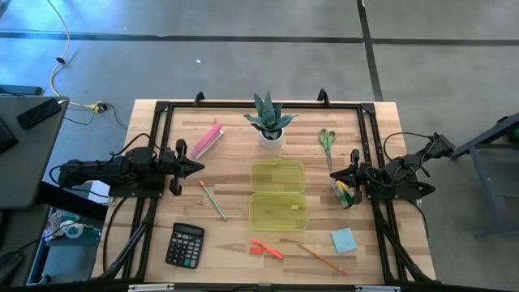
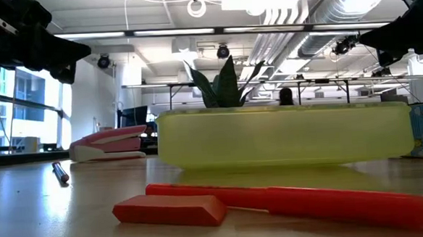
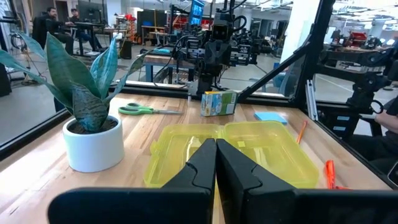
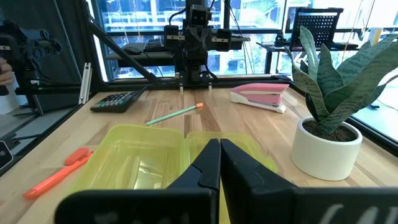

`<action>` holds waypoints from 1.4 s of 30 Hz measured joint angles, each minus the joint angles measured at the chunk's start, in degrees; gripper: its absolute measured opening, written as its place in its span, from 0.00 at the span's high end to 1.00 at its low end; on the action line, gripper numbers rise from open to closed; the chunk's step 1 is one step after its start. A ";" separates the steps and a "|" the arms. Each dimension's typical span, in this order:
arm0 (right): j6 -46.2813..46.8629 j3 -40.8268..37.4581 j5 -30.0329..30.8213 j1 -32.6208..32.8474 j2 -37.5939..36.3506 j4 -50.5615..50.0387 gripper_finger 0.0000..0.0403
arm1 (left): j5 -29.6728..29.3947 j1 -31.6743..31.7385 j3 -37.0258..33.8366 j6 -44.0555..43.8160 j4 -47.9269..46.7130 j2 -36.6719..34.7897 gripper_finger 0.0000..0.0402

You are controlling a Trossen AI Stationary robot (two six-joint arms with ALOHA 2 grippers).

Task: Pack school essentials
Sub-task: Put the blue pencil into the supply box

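A potted snake plant (image 1: pixel 268 122) is standing near the desk's (image 1: pixel 235 243) far edge, just behind the open translucent yellow-green case (image 1: pixel 278 194) lying mid-desk — both halves looking empty. The pink stapler (image 1: pixel 208 139) and black calculator (image 1: pixel 185 244) are sitting along the left side. Scissors (image 1: pixel 326 143), a small carton (image 1: pixel 343 193), a blue note pad (image 1: pixel 344 240), an orange pencil (image 1: pixel 323 257), a red pen (image 1: pixel 267 248) and a green pencil (image 1: pixel 213 200) are lying scattered around. The left gripper (image 1: pixel 197 167) and right gripper (image 1: pixel 334 174) are hovering at opposite edges, fingers pressed together.

Grey concrete floor (image 1: pixel 243 65), ceiling ducts (image 2: pixel 315 11), large windows (image 4: pixel 143 15)
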 joint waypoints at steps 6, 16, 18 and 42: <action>-0.01 -0.02 0.02 0.00 0.00 0.01 1.00 | 2.37 -0.04 0.00 0.00 0.08 0.01 1.00; -0.01 -0.02 0.02 0.00 0.00 0.00 1.00 | 4.07 -0.04 0.00 0.90 0.39 0.00 0.89; -0.01 -0.02 0.00 -0.01 0.00 0.02 1.00 | 4.07 -0.04 0.00 0.93 0.27 0.02 0.82; -0.01 -0.02 0.00 0.00 0.00 0.00 1.00 | 5.85 -0.04 9.43 12.10 5.60 6.30 0.58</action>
